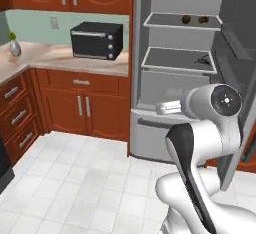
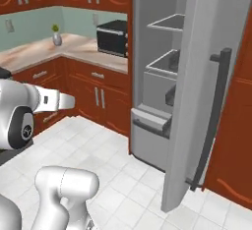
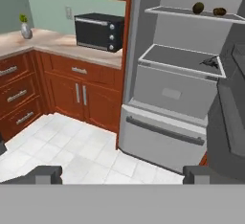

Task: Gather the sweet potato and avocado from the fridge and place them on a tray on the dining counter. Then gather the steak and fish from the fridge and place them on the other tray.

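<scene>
Gripper: the two dark finger tips stand at the far left and far right of the hand view, spread fully wide, with nothing between them. It hangs over the floor of pale square tiles, short of the fridge.

The fridge is smooth silver-grey metal with its door swung wide; the door carries one long dark vertical handle. At the bottom is one closed freezer drawer with a horizontal bar pull.

Inside are two flat pale shelves. On the lower shelf lies one small dark flat item near the right end, too small to identify. On the upper shelf sit two small rounded lumps, apart from each other: a dark greenish avocado to the left and a reddish-brown sweet potato to the right.

Left of the fridge, red-brown wooden cabinets carry a beige marbled wall counter. On it stand one boxy black toaster oven and, farther left, one small grey vase holding a green sprig.
</scene>
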Available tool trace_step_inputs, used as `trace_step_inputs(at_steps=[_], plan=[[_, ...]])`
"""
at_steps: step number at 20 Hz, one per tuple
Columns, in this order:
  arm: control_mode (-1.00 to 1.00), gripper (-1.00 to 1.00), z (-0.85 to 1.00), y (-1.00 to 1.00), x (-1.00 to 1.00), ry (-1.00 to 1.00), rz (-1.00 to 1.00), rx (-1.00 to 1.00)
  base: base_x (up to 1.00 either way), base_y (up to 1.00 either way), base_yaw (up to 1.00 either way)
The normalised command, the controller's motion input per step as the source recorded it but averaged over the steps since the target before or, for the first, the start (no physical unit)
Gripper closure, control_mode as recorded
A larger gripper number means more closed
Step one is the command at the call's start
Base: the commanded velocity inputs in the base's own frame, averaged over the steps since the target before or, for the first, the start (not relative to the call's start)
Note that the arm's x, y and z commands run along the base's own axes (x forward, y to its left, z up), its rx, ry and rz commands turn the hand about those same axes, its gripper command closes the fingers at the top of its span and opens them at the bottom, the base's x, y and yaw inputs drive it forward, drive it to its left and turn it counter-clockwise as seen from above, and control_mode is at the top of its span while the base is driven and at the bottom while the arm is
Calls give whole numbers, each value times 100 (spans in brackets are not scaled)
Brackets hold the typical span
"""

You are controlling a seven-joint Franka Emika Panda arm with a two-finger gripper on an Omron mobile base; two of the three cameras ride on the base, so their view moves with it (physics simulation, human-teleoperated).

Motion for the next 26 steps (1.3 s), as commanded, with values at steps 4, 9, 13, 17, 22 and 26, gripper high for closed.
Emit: trace_step_inputs(at_steps=[4, 9, 13, 17, 22, 26], plan=[[100, -100, 0, 0, 0, 0, 0, 0, 76, 43, -49], [100, -100, 0, 0, 0, 0, 0, 0, 75, 42, -48], [100, -100, 0, 0, 0, 0, 0, 0, 74, 45, -48], [100, -100, 0, 0, 0, 0, 0, 0, 81, 40, -40], [100, -100, 0, 0, 0, 0, 0, 0, 68, 18, -30], [100, -100, 0, 0, 0, 0, 0, 0, 60, 7, -22]])
